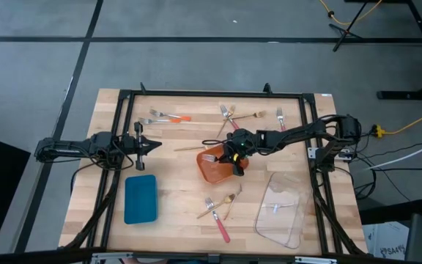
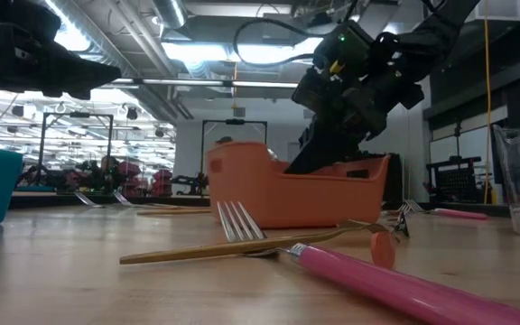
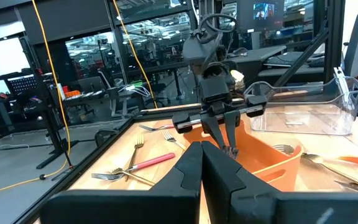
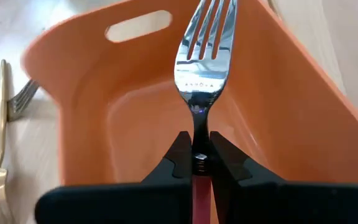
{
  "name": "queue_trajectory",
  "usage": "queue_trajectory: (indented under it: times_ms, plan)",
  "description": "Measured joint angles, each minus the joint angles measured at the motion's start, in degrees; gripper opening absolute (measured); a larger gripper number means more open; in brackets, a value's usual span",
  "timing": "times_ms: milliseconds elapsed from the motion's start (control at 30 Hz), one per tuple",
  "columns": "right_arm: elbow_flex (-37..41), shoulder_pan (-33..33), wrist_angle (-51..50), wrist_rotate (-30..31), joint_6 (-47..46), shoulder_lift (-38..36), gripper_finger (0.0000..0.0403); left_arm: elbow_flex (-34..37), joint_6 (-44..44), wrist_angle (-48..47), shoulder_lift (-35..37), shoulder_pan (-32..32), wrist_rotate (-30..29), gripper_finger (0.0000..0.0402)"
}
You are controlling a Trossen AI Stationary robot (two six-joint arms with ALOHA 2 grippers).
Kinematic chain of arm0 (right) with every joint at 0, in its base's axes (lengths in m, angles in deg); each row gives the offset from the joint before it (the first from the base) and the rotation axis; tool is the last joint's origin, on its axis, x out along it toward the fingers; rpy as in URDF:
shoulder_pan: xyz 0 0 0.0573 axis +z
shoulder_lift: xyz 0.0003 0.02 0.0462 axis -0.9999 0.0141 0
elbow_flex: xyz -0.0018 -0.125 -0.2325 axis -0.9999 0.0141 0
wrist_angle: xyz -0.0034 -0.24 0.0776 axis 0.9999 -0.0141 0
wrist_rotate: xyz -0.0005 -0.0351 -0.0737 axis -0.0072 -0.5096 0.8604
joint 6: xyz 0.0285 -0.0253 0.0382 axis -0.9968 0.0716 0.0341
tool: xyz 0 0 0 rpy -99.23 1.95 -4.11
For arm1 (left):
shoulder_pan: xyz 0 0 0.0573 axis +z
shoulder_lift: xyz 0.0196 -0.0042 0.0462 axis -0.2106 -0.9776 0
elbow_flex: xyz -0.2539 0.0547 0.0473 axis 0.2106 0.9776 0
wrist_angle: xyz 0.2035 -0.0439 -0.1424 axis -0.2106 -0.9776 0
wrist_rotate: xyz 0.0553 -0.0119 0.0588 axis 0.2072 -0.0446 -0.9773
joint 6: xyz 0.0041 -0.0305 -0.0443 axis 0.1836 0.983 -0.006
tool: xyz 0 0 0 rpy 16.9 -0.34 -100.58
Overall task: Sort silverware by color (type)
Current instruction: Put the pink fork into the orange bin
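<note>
My right gripper (image 1: 233,160) reaches down into the orange tray (image 1: 215,172), shut on a silver fork with a pink-red handle (image 4: 202,62). The fork's tines point away from the gripper, over the tray's inside. Other silverware lies flat on the wooden table. Orange-handled forks (image 1: 168,116) are at the far left, and gold and pink ones (image 1: 253,114) along the far edge. A pink fork (image 1: 218,218) and a gold one (image 1: 228,201) lie nearer the front. My left gripper (image 1: 154,144) hovers shut at the table's left, holding nothing. My right gripper pinches the fork at its neck (image 4: 197,127), where the silver stem meets the pink-red handle, between its two fingers. The handle runs back between the fingers, and the fork lies along them. The fingers slant down from the table's right. The head juts forward over the tray's floor.
A blue tray (image 1: 140,198) sits at the front left. A clear plastic tray (image 1: 280,209) sits at the front right. A black frame (image 1: 196,94) rims the table. Bare wood lies between the blue tray and the orange one.
</note>
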Motion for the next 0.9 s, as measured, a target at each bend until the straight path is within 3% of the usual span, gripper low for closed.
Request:
queue_trajectory:
  times_ms: [567, 900]
  plan:
    - [0.09, 0.00, -0.43, -0.28, -0.47, 1.45, 0.0017, -0.02, 0.00, 0.00, -0.02, 0.01, -0.02, 0.0000]
    - [0.05, 0.02, -0.40, -0.17, -0.75, 1.43, 0.0100, 0.00, 0.00, 0.00, -0.01, 0.01, -0.02, 0.0000]
